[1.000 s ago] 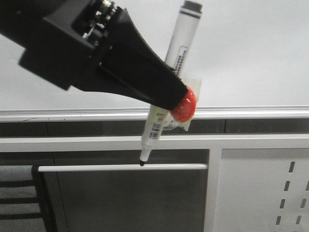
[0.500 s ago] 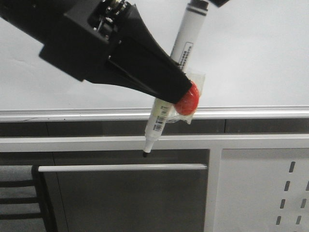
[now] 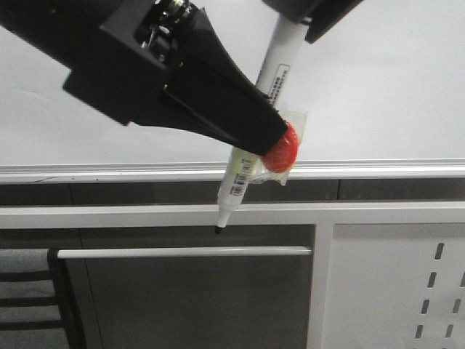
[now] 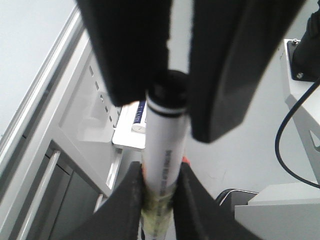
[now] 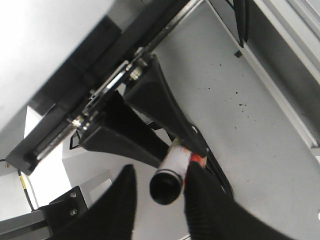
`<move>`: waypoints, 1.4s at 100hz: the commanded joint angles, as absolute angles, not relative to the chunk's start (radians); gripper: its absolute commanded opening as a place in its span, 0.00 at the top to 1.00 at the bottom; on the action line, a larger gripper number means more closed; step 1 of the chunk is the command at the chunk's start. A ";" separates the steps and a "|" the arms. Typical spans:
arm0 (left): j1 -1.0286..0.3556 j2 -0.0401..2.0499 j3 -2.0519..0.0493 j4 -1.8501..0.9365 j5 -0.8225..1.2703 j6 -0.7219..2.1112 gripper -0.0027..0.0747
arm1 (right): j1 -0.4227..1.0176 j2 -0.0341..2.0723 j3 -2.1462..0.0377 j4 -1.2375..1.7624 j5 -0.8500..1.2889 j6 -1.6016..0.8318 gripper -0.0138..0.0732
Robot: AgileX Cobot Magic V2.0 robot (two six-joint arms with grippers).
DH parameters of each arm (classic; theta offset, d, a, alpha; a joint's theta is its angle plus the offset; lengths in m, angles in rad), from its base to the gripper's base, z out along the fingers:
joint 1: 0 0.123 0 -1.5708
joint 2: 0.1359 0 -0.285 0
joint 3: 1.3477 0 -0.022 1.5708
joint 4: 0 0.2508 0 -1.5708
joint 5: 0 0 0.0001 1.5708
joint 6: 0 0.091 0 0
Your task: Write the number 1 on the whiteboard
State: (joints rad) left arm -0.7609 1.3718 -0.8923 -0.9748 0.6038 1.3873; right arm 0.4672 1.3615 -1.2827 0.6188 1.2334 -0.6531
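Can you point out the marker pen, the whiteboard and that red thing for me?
marker pen [image 3: 274, 73], front view, on its white barrel.
whiteboard [image 3: 385, 94], front view, on its bare pale face.
red thing [image 3: 282, 154], front view, on its rounded red side beside the pen.

A lab: whiteboard [image 3: 378, 94] above a perforated metal panel [image 3: 407, 291].

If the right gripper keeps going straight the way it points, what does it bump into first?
The white marker pen with the black end: that end sits between the right gripper's open fingers. Just beyond, the black left gripper clamps the pen and would probably come next, though depth is unclear.
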 commanded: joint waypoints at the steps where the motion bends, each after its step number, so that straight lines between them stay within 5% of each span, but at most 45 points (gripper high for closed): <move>1: -0.768 1.347 -0.926 -1.020 0.573 1.376 0.99 | 0.469 1.336 -1.316 0.647 1.272 -0.652 0.77; 16: -0.768 1.347 -0.926 -1.024 0.557 1.376 0.99 | 0.469 1.336 -1.316 0.643 1.272 -0.652 0.92; 34: -0.768 1.336 -0.926 -1.021 0.560 1.376 0.96 | 0.469 1.336 -1.316 0.641 1.272 -0.652 0.91; 63: -0.702 1.264 -0.927 -1.030 0.558 1.325 0.41 | 0.469 1.322 -1.314 0.610 1.236 -0.652 0.91; 70: -0.655 1.228 -0.927 -1.030 0.560 1.294 0.34 | 0.469 1.303 -1.314 0.591 1.215 -0.652 0.90; 93: -0.446 1.096 -0.922 -1.030 0.642 1.193 0.35 | 0.472 1.157 -1.228 0.575 1.045 -0.652 0.90; 124: -0.249 0.938 -0.848 -1.118 0.643 1.177 0.43 | 0.630 0.772 -0.752 0.564 0.366 -0.652 0.90; 140: -0.216 0.891 -0.834 -1.119 0.612 1.177 0.51 | 0.659 0.680 -0.606 0.601 0.227 -0.652 0.90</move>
State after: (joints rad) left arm -0.2283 0.9223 -0.8105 -1.0615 0.6545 1.1862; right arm 0.6531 0.7090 -0.6247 0.5565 0.3687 -0.6517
